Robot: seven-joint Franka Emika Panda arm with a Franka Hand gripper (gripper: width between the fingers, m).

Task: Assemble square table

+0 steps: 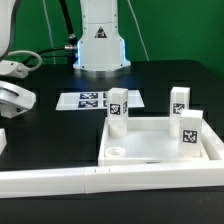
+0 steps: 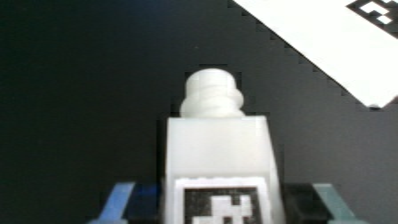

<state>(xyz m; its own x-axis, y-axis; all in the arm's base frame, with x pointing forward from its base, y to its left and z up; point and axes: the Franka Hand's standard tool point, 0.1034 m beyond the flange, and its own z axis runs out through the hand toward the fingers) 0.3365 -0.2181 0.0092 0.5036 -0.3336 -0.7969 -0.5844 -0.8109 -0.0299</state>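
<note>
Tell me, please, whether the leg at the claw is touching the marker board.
Apart. The wrist view shows a plain strip of black table between the leg at the claw and the marker board.

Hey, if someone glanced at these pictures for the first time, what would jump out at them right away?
In the wrist view, a white leg block with a rounded peg on its end and a black-and-white tag is in the lower middle of the frame, sitting between the gripper's blue fingertips. In the exterior view, the white square tabletop lies in the foreground with tagged legs standing in its corners, and the marker board lies flat behind it on the black table.
</note>
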